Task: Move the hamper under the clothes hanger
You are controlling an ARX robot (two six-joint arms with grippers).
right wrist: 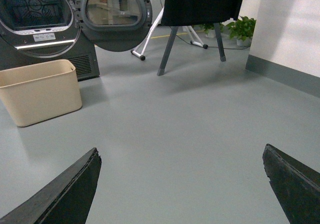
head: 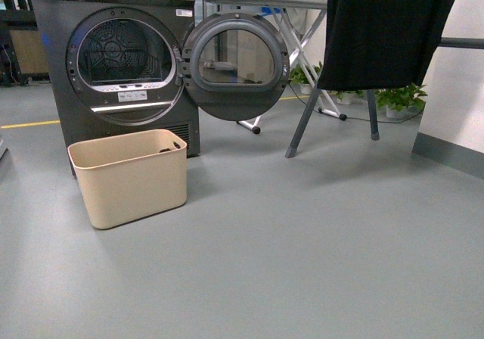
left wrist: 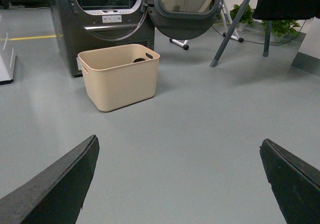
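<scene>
— Grey floor (head: 318,248) runs all round us. Where do we find the hamper (head: 128,176)?

— We find it upright on that floor, toward our left, just in front of the dryer (head: 57,89) and below its open drum. Its mouth faces up. We see bare inner walls and a slot (head: 170,148) in the far short side; the bottom is hidden from us.

— And the rack (head: 304,123)?

— Well apart from the hamper, further back and to our right. Its slanted legs stand on the floor, and a black garment (head: 386,29) hangs above them.

— What do we see between the two?

— The dryer's round door (head: 236,66), swung open toward the rack. Behind it we make out a board (head: 265,1) on white crossed legs with pale cloth on top, and plants (head: 401,97) by the wall (head: 461,89).

— Our jaws?

— We have the left jaws spread wide: the two dark fingers (left wrist: 50,184) stand far apart with only floor between them, and the hamper lies well ahead. The right jaws are spread just as wide, fingers (right wrist: 60,194) apart over floor, pinching nothing.
</scene>
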